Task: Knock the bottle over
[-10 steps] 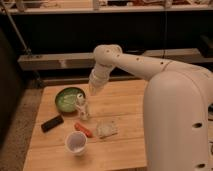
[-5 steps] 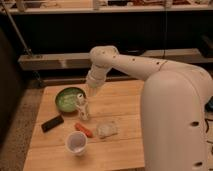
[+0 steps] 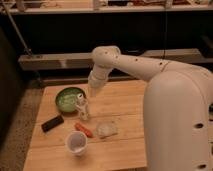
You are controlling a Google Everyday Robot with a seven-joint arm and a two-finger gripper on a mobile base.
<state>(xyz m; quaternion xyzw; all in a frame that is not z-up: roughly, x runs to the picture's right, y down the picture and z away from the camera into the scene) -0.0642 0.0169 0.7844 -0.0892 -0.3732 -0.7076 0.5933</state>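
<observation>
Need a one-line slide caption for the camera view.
Arm leans over the wooden table, pincer right by the upright bottle; green bowl behind, paper cup in front.

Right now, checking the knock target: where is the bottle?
In the camera view, the bottle stands upright on the left half of the table, by the right edge of the green bowl; the gripper hovers just above-right of it.

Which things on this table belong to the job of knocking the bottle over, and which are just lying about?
Belongs to the job:
- bottle, standing upright on the table
- gripper, close above the bottle

Just lying about:
- green bowl
- black device
- orange item
- wrapper
- cup
</observation>
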